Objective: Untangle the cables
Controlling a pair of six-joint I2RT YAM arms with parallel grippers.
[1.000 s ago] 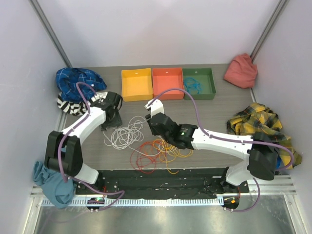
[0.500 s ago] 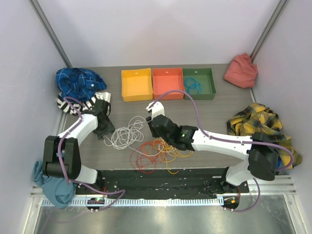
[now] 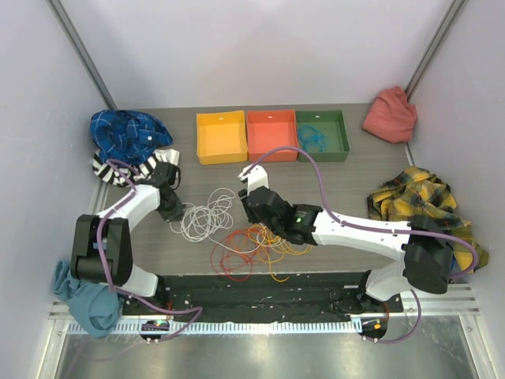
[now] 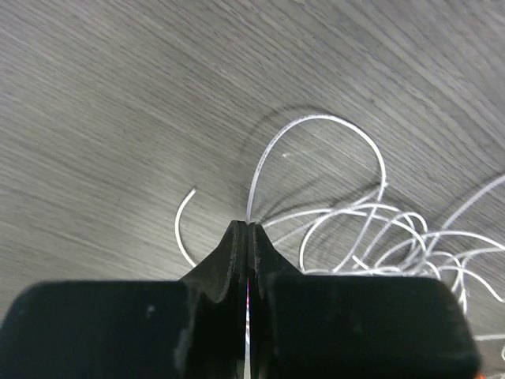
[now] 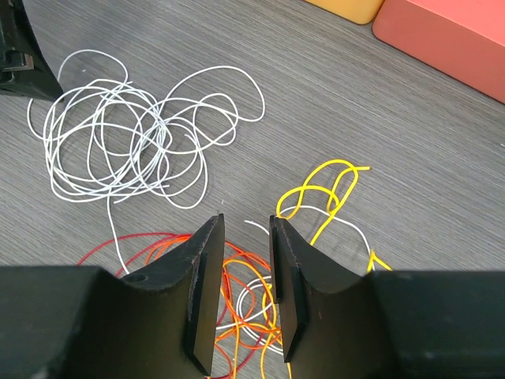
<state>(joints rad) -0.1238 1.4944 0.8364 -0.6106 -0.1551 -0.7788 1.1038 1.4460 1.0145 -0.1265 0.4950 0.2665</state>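
Separation step: left hand [image 4: 247,237] is pressed together, pinching the thin white looping cable [image 4: 331,120], left of centre. Right hand [image 5: 246,260] hovers half-spread over the red-orange-yellow cable tangle [image 3: 264,245]. Next, I judge: draw white leftward.

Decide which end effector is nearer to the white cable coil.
Left. The left end effector is shut on a strand at the left edge of the white cable coil; the right end effector hangs open above the orange cables, right of the coil.
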